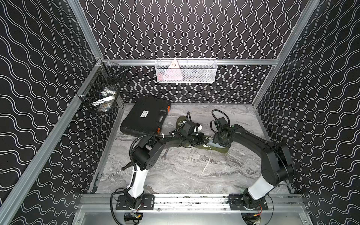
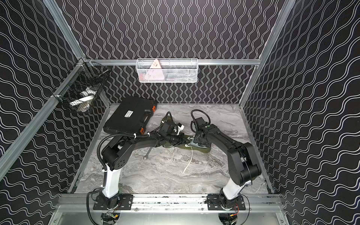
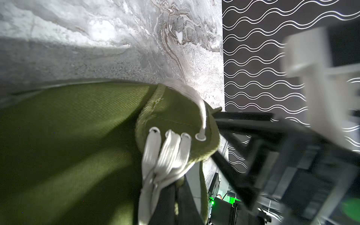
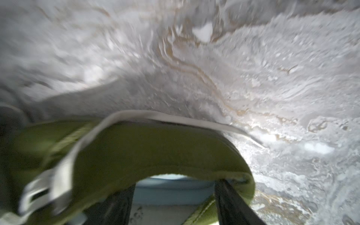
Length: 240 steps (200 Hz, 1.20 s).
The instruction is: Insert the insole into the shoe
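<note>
The shoe [image 3: 78, 136] was matt olive woven cloth with flat, ribbed white cloth laces [image 3: 167, 152], the counter [image 1: 194, 171] smooth grey marble-look with a faint sheen, the case [image 1: 144, 116] matt black plastic, the basket [image 1: 194, 78] white metal mesh.

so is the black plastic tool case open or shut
Shut: the black plastic tool case lies flat with its lid down in both top views.

A green shoe [image 3: 68, 146] lies on the grey marbled desk [image 3: 97, 39], filling most of the view. The dark jaws of the left gripper [image 3: 175, 187] pinch its eyelet flap beside the bunched white laces [image 3: 165, 153]. A blurred black arm [image 3: 282, 155] stands close by.
</note>
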Each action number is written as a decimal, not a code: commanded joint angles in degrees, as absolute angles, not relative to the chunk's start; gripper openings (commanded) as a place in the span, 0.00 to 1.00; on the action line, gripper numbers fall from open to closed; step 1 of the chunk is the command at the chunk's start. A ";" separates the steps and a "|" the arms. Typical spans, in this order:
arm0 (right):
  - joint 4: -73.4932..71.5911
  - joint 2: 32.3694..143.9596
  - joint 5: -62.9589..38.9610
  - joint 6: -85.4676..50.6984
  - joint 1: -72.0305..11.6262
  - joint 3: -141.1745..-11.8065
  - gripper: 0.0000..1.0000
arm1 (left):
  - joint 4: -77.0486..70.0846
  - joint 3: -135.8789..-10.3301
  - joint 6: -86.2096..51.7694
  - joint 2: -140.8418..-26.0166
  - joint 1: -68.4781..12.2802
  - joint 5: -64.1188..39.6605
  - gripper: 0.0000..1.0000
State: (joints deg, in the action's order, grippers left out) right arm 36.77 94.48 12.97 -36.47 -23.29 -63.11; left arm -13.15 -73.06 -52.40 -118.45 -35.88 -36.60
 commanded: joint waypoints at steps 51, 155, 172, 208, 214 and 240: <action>33.46 96.29 15.77 -42.47 -21.11 -61.20 0.67 | -12.72 -72.64 -51.43 -117.64 -35.95 -38.20 0.00; 32.02 99.08 12.35 -36.63 -21.35 -61.30 0.47 | -14.42 -71.74 -52.48 -117.60 -35.85 -38.35 0.00; 33.34 95.81 13.13 -37.08 -23.04 -61.19 0.47 | -14.09 -71.96 -52.33 -117.67 -35.91 -38.50 0.00; 34.46 94.17 14.00 -38.03 -24.27 -59.58 0.50 | -13.48 -72.50 -51.89 -117.77 -35.88 -38.57 0.00; 34.15 95.25 14.22 -37.93 -24.11 -59.09 0.50 | -13.37 -72.55 -51.78 -117.69 -35.86 -38.56 0.00; 40.32 99.93 13.48 -37.84 -23.51 -62.34 0.53 | -12.91 -72.19 -51.52 -117.09 -35.84 -38.26 0.00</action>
State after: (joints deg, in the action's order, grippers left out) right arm 34.92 97.89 13.21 -37.10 -23.59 -60.45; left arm -13.82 -72.10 -52.56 -118.02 -35.97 -37.63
